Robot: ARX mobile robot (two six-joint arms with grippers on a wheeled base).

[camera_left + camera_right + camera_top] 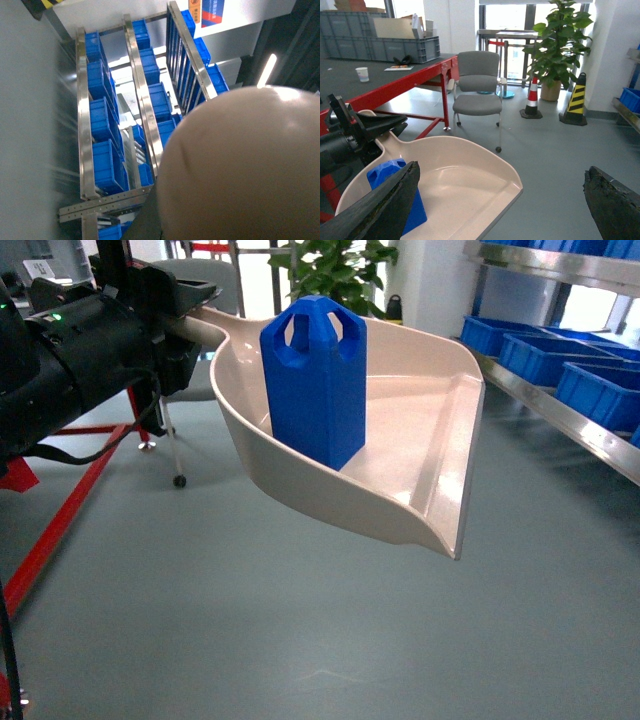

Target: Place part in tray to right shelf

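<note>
So, the carrying step is what's being worked on here, judging by how things sit: the big beige-pink plastic dustpan-shaped tray is being held up off the grey floor by its long handle, at the far left of the head view, where the left gripper is being wrapped around it. The fingers are being kept clamped on that handle, as far as the head view shows; the contact itself is partly hidden by the black wrist.

Moving right, the small bright-blue plastic jerrycan-shaped part is being carried upright inside the tray, back near the handle end and close to the curved rim, just beside the left fingers but not touched by them. In the right wrist view the same part is being half hidden behind one finger of the right gripper, whose fingers are being held wide apart and empty, well off the tray.

Further right, the shiny steel flow-rack shelf with blue plastic crates is being faced by the tray's open front edge. Probably the next move is being set up as a level carry across to that shelf, with the tray kept flat so the part isn't tipped out.
</note>
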